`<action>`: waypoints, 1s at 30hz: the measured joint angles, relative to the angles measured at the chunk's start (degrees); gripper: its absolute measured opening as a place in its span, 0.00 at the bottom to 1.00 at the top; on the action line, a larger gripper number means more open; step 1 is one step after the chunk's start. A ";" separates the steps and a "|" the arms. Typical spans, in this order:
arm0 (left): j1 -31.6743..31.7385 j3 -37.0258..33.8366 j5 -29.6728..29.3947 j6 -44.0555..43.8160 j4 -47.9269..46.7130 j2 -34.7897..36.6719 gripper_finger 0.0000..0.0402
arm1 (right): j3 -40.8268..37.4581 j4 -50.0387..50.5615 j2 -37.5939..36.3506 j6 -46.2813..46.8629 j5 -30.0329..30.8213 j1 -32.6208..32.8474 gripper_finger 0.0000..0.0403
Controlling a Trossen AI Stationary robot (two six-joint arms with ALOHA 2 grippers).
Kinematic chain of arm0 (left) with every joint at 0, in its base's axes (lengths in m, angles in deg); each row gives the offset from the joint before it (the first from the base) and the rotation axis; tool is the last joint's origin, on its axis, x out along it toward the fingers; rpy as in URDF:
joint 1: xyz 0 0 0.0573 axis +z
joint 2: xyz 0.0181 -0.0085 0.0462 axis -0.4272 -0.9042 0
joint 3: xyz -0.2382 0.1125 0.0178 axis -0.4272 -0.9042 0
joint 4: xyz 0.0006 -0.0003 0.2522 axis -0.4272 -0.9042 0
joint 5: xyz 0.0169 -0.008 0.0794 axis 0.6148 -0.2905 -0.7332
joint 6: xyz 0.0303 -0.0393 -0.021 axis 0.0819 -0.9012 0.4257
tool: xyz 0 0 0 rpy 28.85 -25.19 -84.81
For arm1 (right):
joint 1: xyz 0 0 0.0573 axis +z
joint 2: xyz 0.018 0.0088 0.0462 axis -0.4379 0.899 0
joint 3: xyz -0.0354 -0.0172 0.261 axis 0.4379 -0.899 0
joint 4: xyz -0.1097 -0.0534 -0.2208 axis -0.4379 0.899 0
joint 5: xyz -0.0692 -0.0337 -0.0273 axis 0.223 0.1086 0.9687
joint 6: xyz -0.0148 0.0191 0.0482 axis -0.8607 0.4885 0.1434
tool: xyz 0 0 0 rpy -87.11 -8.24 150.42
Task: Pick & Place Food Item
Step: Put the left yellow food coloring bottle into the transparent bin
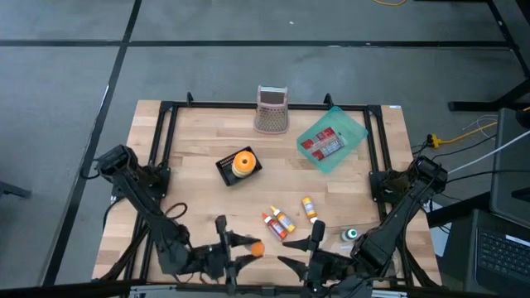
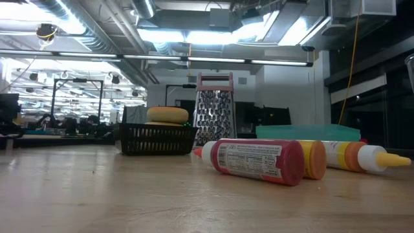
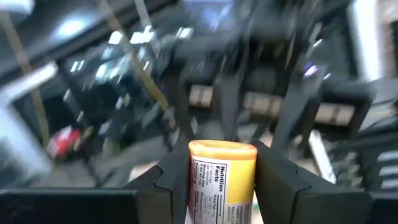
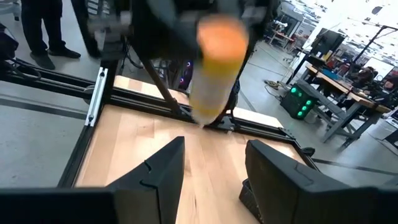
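Near the table's front edge my left gripper [image 1: 247,246] is shut on an upside-down yellow bottle with an orange base [image 3: 222,177], which the right wrist view shows blurred above the wood [image 4: 214,68]. My right gripper [image 1: 303,248] faces it from the right, open and empty [image 4: 214,149]. On the table lie a red-labelled bottle [image 1: 279,222] [image 2: 255,160] and a yellow one [image 1: 309,208] [image 2: 352,155]. A black basket [image 1: 225,172] [image 2: 157,138] holding a round orange-yellow item [image 1: 243,162] stands mid-table. My left gripper pinches the bottle's body [image 3: 214,193] between its two fingers [image 3: 171,180], just below the orange base [image 3: 222,151]. The fingers reach level from the table's left and lie across the bottle, which hangs between the fingertips, base up. The bottle is lifted clear of the table.
A pink-framed grater [image 1: 272,109] [image 2: 214,116] stands at the far edge. A teal tray [image 1: 352,132] [image 2: 307,133] with a red packet [image 1: 321,144] sits far right. A small green-and-white thing [image 1: 351,235] lies near my right arm. A black frame [image 1: 166,132] borders the table.
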 joint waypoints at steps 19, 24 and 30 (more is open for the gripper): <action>6.88 7.69 54.40 14.79 7.03 -0.02 0.33 | -0.06 -21.20 -0.09 -22.85 -13.66 0.35 0.42; 8.62 7.69 66.97 14.49 10.37 -0.09 0.32 | -0.07 -21.19 -0.09 -22.56 -16.00 0.44 0.42; 10.67 7.69 70.90 13.15 10.79 -0.37 0.32 | -0.04 -21.21 -0.07 -22.51 -16.76 0.42 0.42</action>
